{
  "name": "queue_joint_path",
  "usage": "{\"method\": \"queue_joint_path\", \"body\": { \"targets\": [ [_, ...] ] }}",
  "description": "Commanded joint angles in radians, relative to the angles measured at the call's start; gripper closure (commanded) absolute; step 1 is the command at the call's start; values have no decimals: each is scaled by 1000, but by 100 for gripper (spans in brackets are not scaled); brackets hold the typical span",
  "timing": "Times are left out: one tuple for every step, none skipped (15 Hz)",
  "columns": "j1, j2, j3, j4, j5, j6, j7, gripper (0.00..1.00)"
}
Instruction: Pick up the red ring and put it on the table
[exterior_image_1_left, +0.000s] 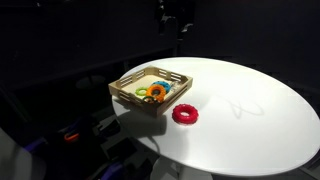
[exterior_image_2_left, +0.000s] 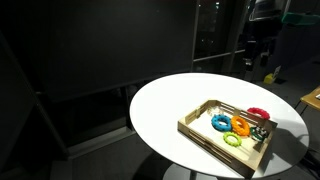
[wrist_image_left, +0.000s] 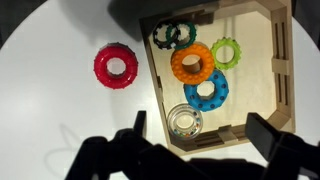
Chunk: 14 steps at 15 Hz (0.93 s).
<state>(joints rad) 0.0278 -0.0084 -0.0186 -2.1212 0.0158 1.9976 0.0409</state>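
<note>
The gripper (wrist_image_left: 200, 128) is hovering high above the near end of the wooden tray (wrist_image_left: 152, 85). Its two dark fingers are standing wide apart and are clasping nothing. Directly beneath the gap a clear ring-shaped piece (wrist_image_left: 185, 122) is lying in the near corner of the tray. Farther in, a blue ring (wrist_image_left: 206, 90), an orange ring (wrist_image_left: 191, 62), a light-green ring (wrist_image_left: 225, 50) and a dark-green ring (wrist_image_left: 172, 35) are sitting close together.

The red ring (wrist_image_left: 117, 67) is lying flat on the white table (wrist_image_left: 50, 110), outside the tray, just beside its left wall but apart from it. From the gripper it is lying to the left and farther away. Being round, it is offering no long axis to line up with. In both exterior views the same ring (exterior_image_1_left: 185, 114) (exterior_image_2_left: 259, 113) is resting on the tabletop next to the tray. Judged from this, the placing appears already done, and only pulling clear is remaining.

No brand, label or writing is readable anywhere.
</note>
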Motion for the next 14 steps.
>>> {"method": "queue_joint_path", "body": {
  "targets": [
    [-6,-86,13,-76,-3,59,41,0],
    [-7,-98,14,-86,-5,71,46,0],
    [-7,-107,16,-95,-6,80,51,0],
    [-7,-116,17,-104,-6,89,54,0],
    [-8,-123,18,-111,-7,96,58,0],
    [-8,-128,19,-116,-6,100,62,0],
    [-8,-131,21,-120,-7,102,66,0],
    [-8,-96,18,-86,1,79,39,0],
    [-8,-97,18,-88,1,80,40,0],
    [-8,-95,19,-88,1,80,39,0],
    [-8,-93,19,-88,1,80,39,0],
    [-8,-92,19,-88,1,80,39,0],
    [-8,-91,19,-88,1,80,39,0],
    [-8,-91,19,-88,1,80,39,0]
  ]
}}
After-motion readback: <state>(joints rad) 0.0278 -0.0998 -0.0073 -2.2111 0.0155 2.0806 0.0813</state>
